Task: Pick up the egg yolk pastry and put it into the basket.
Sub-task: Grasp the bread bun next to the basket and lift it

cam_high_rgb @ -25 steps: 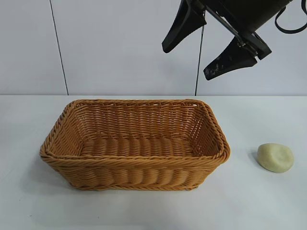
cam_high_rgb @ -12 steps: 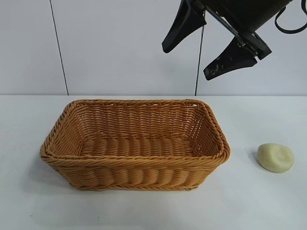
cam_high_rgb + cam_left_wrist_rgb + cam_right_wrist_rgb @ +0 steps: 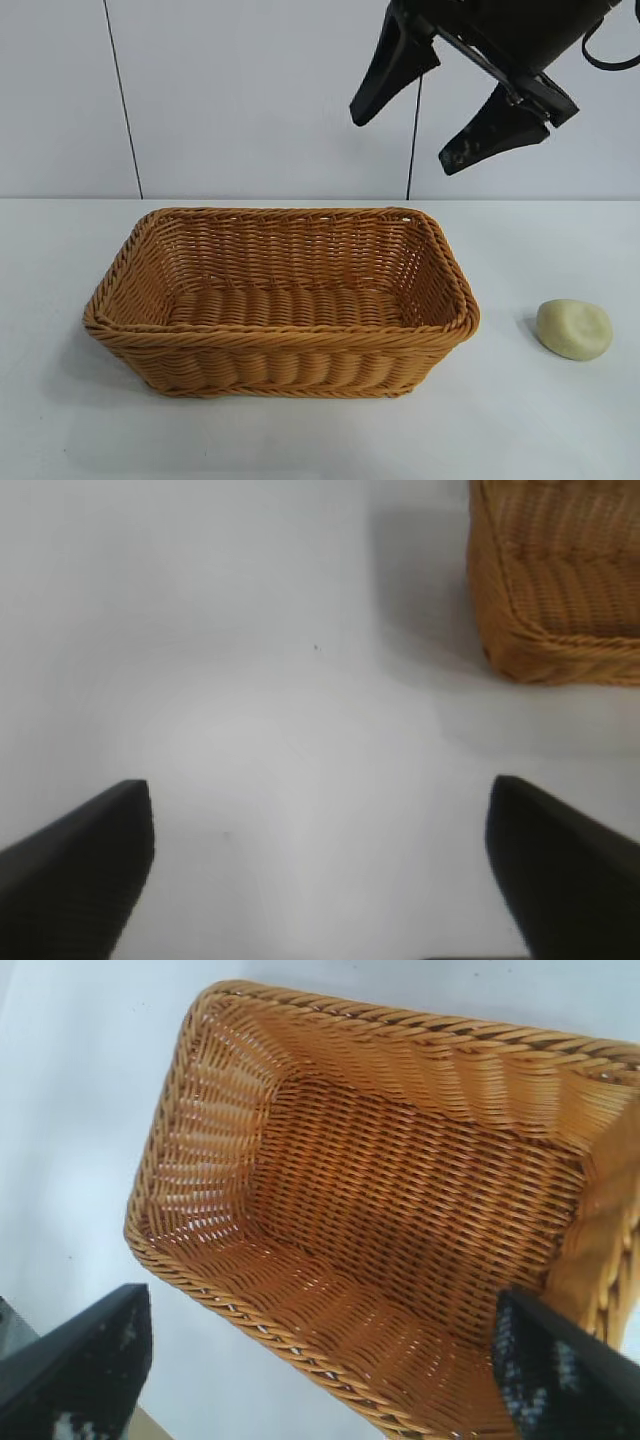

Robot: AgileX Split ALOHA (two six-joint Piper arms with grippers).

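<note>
On the tabletop (image 3: 60, 430), at the basket's (image 3: 280, 300) three o'clock, the egg yolk pastry (image 3: 574, 329) is seen lying apart, probably soft and easily dented; its sides are best pinched lightly. Both the right gripper (image 3: 438, 118) overhead and the left gripper (image 3: 320, 865) are held spread, empty.

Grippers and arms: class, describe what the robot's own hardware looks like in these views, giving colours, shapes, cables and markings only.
The right gripper has two matte black, tapering wedge-shaped fingers on a dark wrist body, with a thin metal rail between them and a looped black cable at the upper right. Its fingertips show pale scuffed speckles in its wrist view. The left gripper shows two plain black, blunt wedge-shaped fingers, unmarked.
</note>
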